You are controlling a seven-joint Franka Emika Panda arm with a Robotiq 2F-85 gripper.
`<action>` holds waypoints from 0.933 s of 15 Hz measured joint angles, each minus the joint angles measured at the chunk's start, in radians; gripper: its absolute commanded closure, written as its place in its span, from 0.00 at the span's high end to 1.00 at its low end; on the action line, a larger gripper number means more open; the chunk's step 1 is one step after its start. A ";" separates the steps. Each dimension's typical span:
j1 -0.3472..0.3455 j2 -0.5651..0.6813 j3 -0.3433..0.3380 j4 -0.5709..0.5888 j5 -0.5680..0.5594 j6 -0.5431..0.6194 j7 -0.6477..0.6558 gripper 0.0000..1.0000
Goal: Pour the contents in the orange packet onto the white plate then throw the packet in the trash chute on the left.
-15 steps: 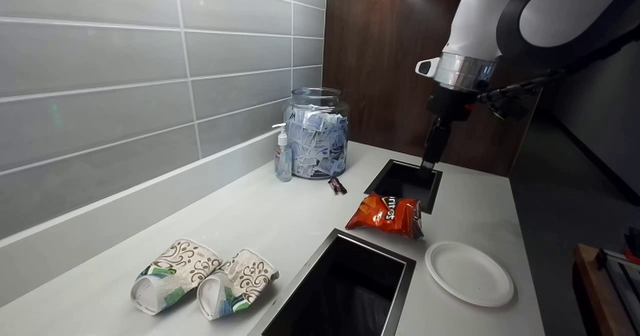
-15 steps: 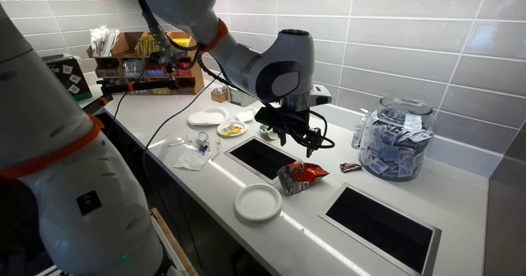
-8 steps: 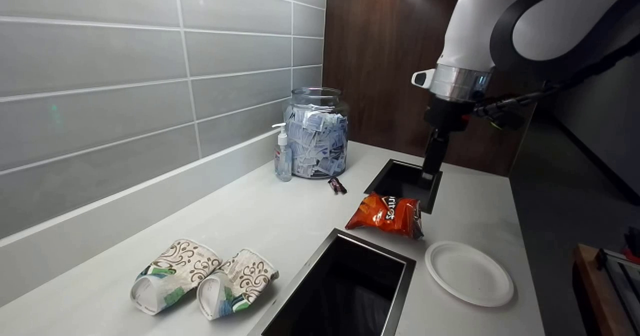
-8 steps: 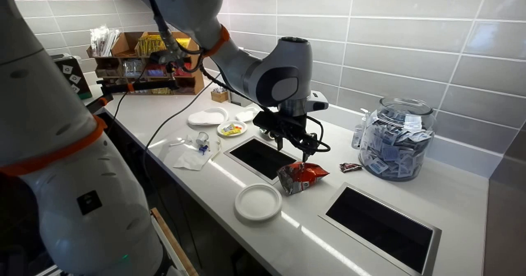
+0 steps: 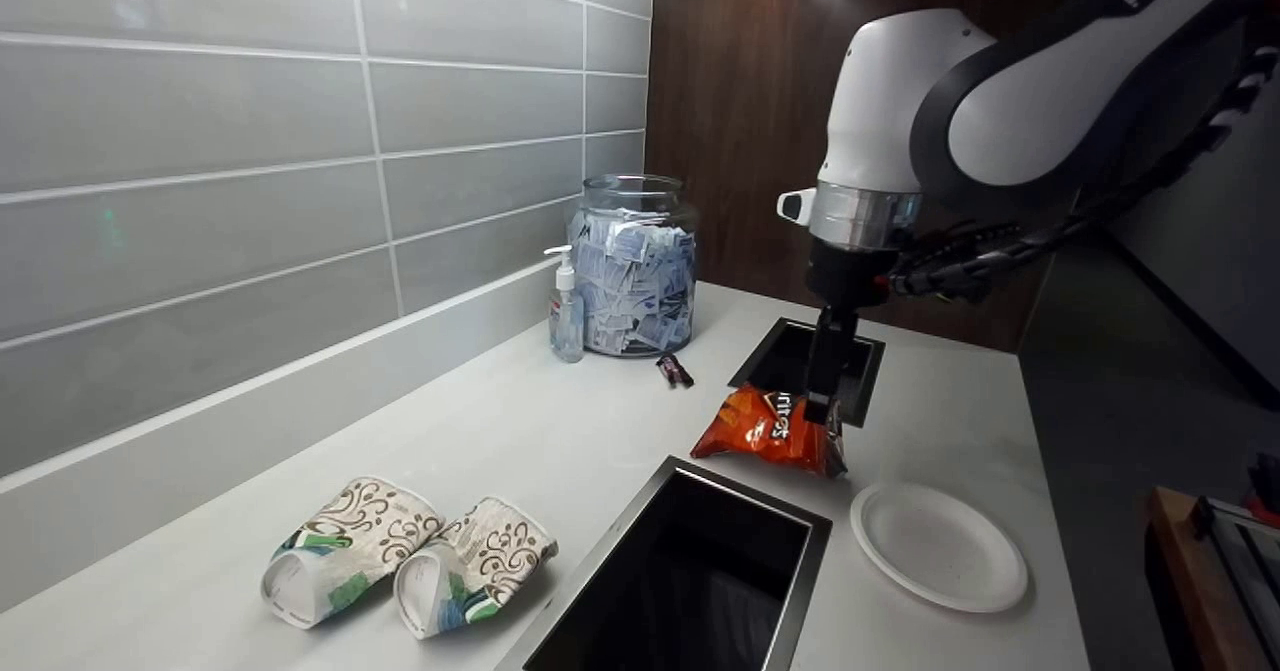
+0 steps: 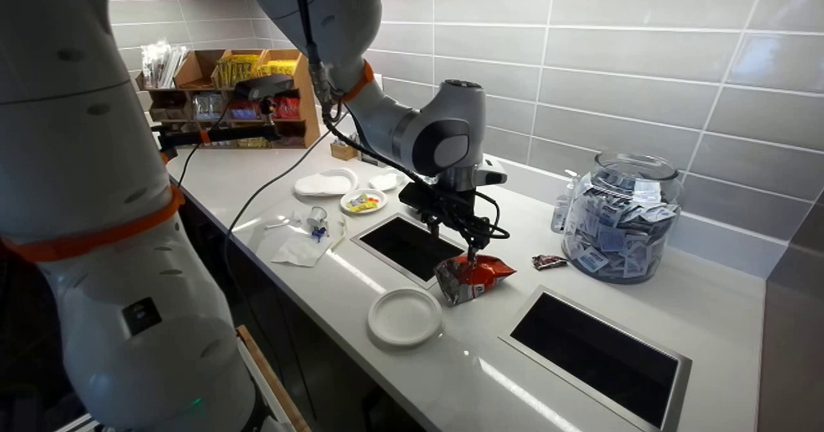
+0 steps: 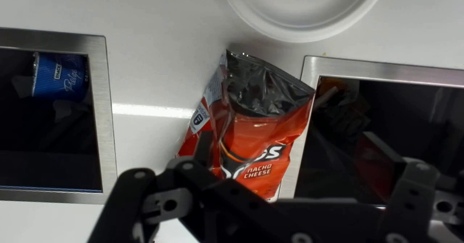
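The orange packet [image 5: 755, 431] lies on the counter; in the wrist view the packet [image 7: 262, 174] points a shiny dark-silver end, which looks open, at the white plate [image 7: 304, 29]. Nothing shows on the plate [image 6: 404, 319]. The contents are hidden from sight. Low over the packet, my gripper [image 7: 294, 150] is open. One of its fingers [image 7: 205, 147] hangs across the packet's side, the other over the dark chute beside it; whether it touches, I cannot tell. Against the packet sits the trash chute, whose metal frame [image 7: 384, 72] also shows in the wrist view.
Another sunken chute [image 6: 679, 387] is past the packet. By the tiled wall stand a glass jar [image 5: 635, 291] of sachets and a pump bottle [image 5: 567, 323]; a small wrapped candy [image 5: 675, 371] lies near. Crumpled paper cups [image 5: 365, 541] and a plate of sweets [image 6: 364, 201] lie elsewhere.
My gripper has come down and over toward the packet, from above it to close over its top, staying open. The packet and plate have not moved.
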 measured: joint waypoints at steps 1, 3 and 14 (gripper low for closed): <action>-0.001 0.019 0.000 0.017 -0.012 0.000 0.006 1.00; -0.003 0.054 -0.001 0.049 -0.038 0.000 0.023 1.00; -0.013 0.176 -0.015 0.164 -0.104 0.000 0.053 0.31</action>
